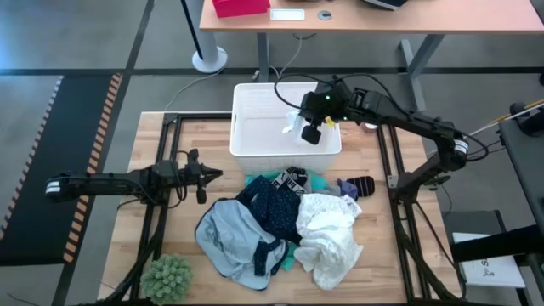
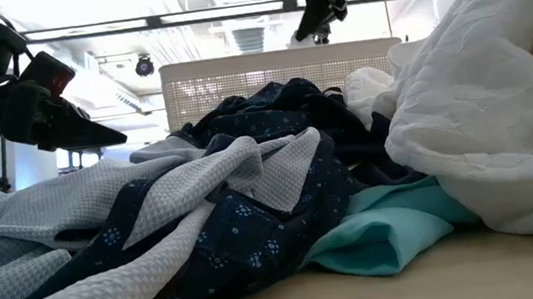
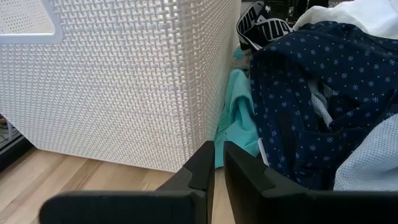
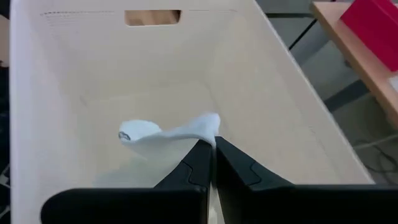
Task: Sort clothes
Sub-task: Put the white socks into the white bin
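Note:
My right gripper [image 1: 311, 133] is above the white slotted basket [image 1: 255, 146] and shut on a small white garment [image 4: 163, 134]; it also shows at the top of the low view [image 2: 317, 25]. The other clothes lie in a pile on the table in front of the basket: light blue [image 1: 231, 240], navy patterned [image 1: 276, 208], white [image 1: 333, 236], turquoise [image 3: 239, 118], a black piece with a white lettered waistband [image 1: 291, 180] and a dark striped sock [image 1: 359, 187]. My left gripper [image 1: 206, 176] is shut and empty, left of the pile, near the basket's corner [image 3: 217, 163]. My right gripper pinches the small white garment by one end [image 4: 209, 124] between its two fingertips. The fingers come from above, slanting down into the basket. The garment hangs slack below and ahead of the fingers, over the basket's floor [image 4: 186, 74].
A fuzzy green plant-like ball [image 1: 167, 277] sits at the table's near left corner. The basket's wall [image 3: 124, 87] stands close to my left gripper. A desk with a red box [image 1: 240, 7] stands beyond the table. Bare wood shows at the table's left [image 1: 153, 144].

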Robot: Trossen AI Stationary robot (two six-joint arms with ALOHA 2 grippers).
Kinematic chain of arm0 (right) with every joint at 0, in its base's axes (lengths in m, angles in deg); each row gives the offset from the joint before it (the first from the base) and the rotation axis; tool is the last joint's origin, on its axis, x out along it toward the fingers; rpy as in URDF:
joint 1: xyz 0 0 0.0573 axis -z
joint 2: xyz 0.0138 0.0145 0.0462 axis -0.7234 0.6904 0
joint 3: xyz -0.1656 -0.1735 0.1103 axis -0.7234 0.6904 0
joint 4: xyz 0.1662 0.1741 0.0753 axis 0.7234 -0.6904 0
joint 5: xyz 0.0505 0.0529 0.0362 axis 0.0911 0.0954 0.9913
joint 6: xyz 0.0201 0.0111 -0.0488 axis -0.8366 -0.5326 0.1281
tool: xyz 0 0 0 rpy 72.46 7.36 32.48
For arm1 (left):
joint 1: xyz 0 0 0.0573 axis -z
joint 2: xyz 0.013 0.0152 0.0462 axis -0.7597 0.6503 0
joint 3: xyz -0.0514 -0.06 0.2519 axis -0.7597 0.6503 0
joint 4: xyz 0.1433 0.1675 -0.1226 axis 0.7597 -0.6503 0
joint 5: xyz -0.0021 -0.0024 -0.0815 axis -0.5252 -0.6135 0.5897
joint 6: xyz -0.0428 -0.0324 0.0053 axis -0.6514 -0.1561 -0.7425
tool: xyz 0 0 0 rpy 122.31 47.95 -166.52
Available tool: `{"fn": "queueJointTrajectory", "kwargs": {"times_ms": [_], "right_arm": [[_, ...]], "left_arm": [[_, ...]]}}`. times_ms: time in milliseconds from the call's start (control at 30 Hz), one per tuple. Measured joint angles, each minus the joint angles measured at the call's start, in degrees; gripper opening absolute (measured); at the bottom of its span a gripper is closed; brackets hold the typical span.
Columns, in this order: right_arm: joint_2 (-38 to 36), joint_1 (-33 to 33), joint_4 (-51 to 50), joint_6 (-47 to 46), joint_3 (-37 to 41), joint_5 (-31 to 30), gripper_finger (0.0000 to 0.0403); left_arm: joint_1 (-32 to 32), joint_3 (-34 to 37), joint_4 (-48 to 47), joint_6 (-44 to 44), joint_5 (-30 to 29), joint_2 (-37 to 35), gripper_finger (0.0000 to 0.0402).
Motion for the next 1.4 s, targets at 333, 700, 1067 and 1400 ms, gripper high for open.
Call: {"fn": "queueJointTrajectory", "kwargs": {"times_ms": [333, 700, 1067, 1400], "right_arm": [[0.0, 0.0, 1.39, -0.87, 1.11, 0.0, 0.0005], [0.0, -0.01, 2.68, -1.01, 1.11, -0.02, 0.0111], [0.0, -0.05, 0.63, -3.0, -1.34, -0.02, 0.0178], [-0.32, -0.74, -5.97, -2.36, -5.45, -0.06, 0.0092]], "left_arm": [[-0.01, 0.0, 0.0, -0.01, 0.0, 0.0, 0.0021], [-0.01, 0.0, 0.0, -0.01, 0.0, 0.0, 0.0021], [0.0, 0.0, -0.02, 0.0, 0.0, 0.0, 0.0021], [0.0, 0.0, 0.0, 0.0, -0.02, 0.0, 0.0021]]}}
